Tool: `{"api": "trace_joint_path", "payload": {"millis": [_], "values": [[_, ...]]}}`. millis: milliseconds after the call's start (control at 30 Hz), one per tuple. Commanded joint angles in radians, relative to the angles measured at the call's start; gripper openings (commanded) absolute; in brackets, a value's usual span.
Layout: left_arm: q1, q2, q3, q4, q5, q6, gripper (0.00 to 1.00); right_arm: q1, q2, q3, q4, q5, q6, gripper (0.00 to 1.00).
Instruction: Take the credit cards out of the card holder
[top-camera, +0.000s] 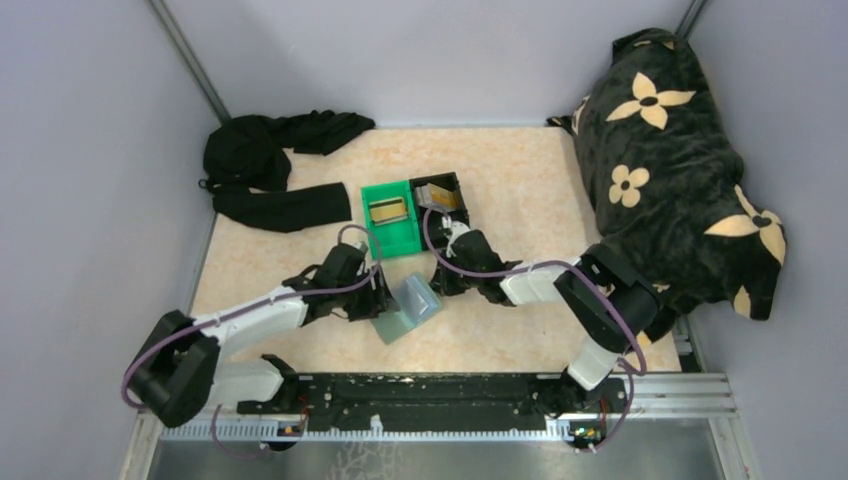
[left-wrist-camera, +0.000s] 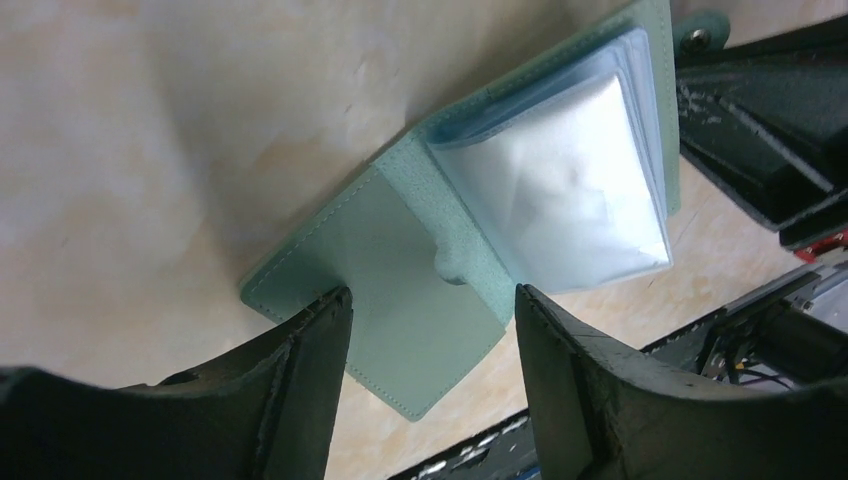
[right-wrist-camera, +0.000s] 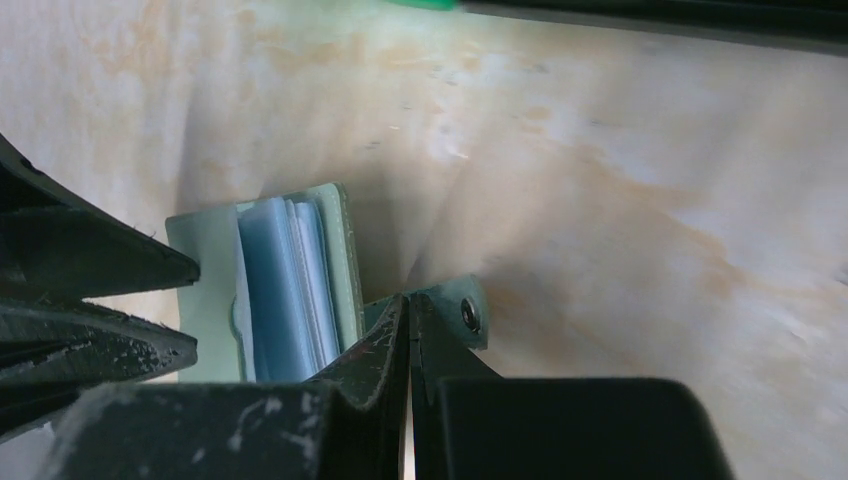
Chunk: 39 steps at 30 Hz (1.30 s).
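My left gripper (left-wrist-camera: 432, 297) has its jaws apart, straddling the bare near panel of the card holder (left-wrist-camera: 390, 225), which lies opened flat on the worktop (top-camera: 520, 190) between the two arms. Its clear sleeves (left-wrist-camera: 560, 190) look pale and slack. I cannot tell whether a card is left inside them.

Behind it, the green bin (top-camera: 392, 242) holds a tan-gold card (top-camera: 390, 210), and the black bin (top-camera: 436, 183) beside it holds what looks like another card (top-camera: 447, 198). So I judge most of the job done.

My right gripper (right-wrist-camera: 408, 305) has its jaws together at the holder's snap tab (right-wrist-camera: 466, 312); whether they pinch it or just press on it I cannot say. What's left is checking the sleeves.
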Motion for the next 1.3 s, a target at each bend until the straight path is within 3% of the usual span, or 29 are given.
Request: {"api": "trace_joint_path", "payload": {"millis": [0, 300, 767, 1267], "values": [[-0.002, 0.181, 0.072, 0.149, -0.056, 0.052, 0.68, -0.014, -0.086, -0.061, -0.081, 0.069, 0.002, 0.0], [0.001, 0.403, 0.213, 0.225, -0.008, 0.109, 0.68, -0.018, -0.214, -0.074, -0.199, 0.185, -0.013, 0.0], [0.001, 0.346, 0.202, 0.203, -0.025, 0.124, 0.67, -0.017, -0.375, 0.023, -0.329, 0.235, -0.067, 0.0], [0.0, 0.351, 0.223, 0.184, -0.029, 0.132, 0.67, 0.031, -0.309, 0.04, -0.331, 0.255, -0.064, 0.0]]}}
